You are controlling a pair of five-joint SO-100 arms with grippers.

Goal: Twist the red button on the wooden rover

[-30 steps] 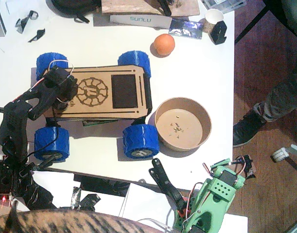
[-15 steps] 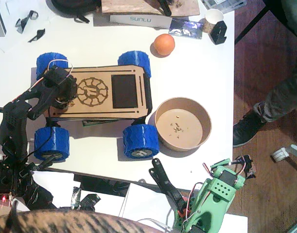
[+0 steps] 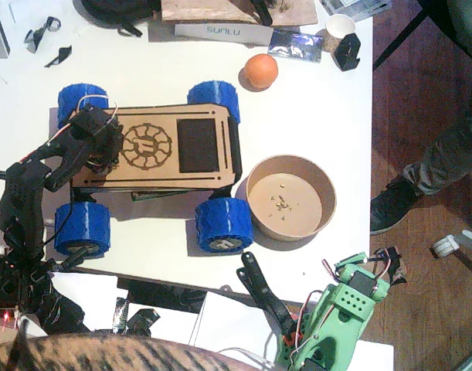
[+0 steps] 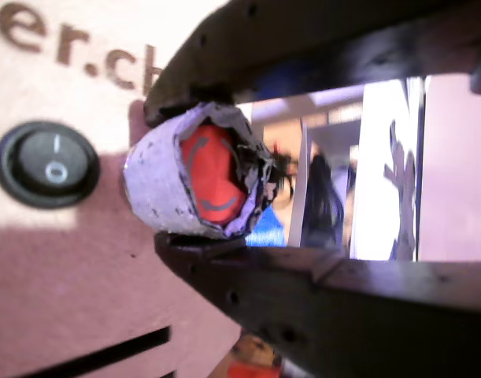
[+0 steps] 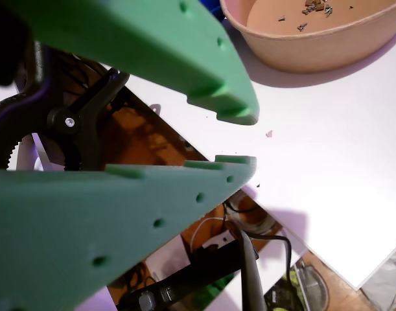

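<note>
Left pincer: my black left pincer is clenched on the tiny round red button with the silvery metal collar. One jaw sits above the collar and one below, both touching it.
Where the button is: on the flat light plywood rover with four chunky blue wheels, at the end near my left arm. The arm hides it from the fixed view.
Neighbour: a small black round rocker switch sits just beside the button. I must not bump it.
How to twist well: I think I should roll the wrist slowly and keep the squeeze even. The jaws hold only the rim, so they could slip off.
Watch out: the rover stands on wheels on the white table, so I should not push sideways.
Right pincer: my green right pincer is released, holding nothing, resting near the round brown paper bowl.
</note>
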